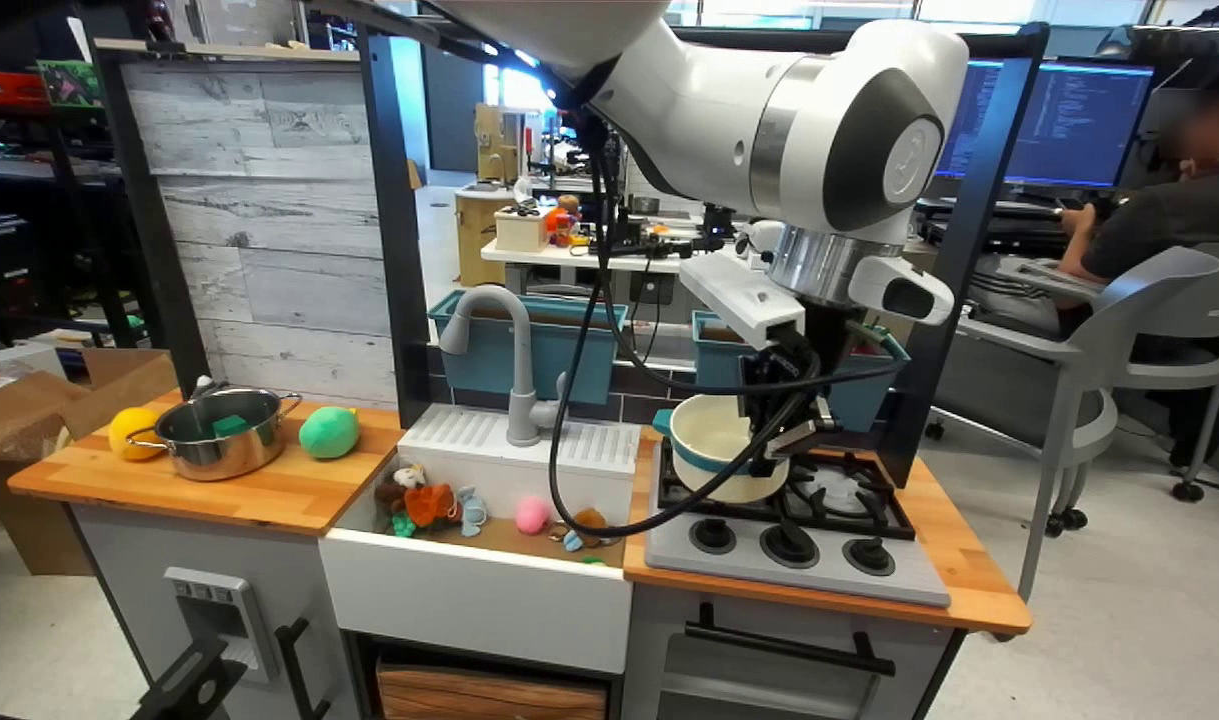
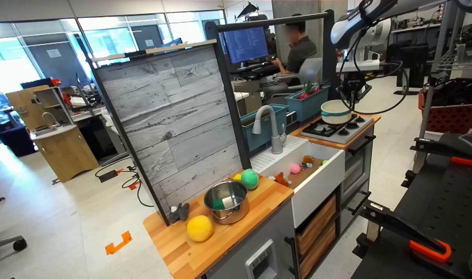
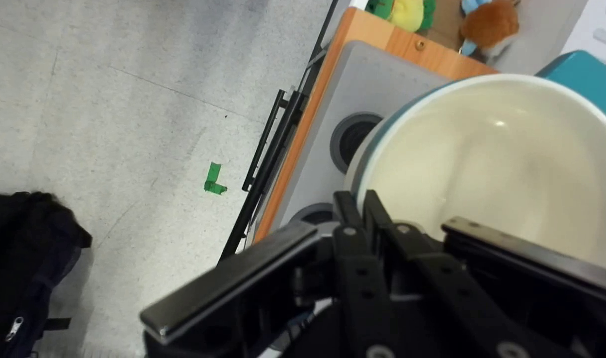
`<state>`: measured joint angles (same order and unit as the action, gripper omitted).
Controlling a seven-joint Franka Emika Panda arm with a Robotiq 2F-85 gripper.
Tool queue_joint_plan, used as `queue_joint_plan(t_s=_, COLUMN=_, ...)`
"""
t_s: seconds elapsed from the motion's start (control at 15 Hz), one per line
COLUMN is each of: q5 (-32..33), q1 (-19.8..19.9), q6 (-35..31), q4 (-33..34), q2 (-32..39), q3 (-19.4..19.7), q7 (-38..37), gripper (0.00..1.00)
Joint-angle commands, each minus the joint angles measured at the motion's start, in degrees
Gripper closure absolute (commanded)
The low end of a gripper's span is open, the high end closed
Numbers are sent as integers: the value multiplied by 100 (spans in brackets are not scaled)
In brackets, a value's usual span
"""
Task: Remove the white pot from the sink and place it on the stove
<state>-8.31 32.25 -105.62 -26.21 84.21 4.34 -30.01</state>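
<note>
Just left of the pincer (image 3: 361, 198) in an exterior view, over the stove (image 1: 751, 548), is the white pot (image 1: 707, 435), round, cream inside and out, with a teal band (image 2: 332, 114) and teal handle (image 3: 583, 82); contact with the stove I cannot tell. The pincer's 2 fingers (image 3: 346, 211) pinch the pot's rim. The wrist view alone shows, far left of the pincer, a black bag (image 3: 27, 268), then green tape (image 3: 212, 175).
</note>
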Motion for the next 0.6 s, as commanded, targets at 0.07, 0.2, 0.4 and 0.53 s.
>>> queue_joint_plan(t_s=0.07, q5=12, q1=-26, q6=-217, q4=195, q2=118, q3=147, q7=-493, gripper=98)
queue_joint_plan(t_s=0.2, q5=16, q1=-26, q6=-263, q4=194, q2=125, q3=173, q7=-656, gripper=98)
queue_joint_plan(t_s=0.4, q5=-16, q1=-12, q6=-238, q4=175, q2=116, q3=156, q7=-897, gripper=98)
queue_joint_plan(t_s=0.53, q5=-90, q1=18, q6=-75, q4=139, q2=81, q3=68, q7=-981, gripper=68)
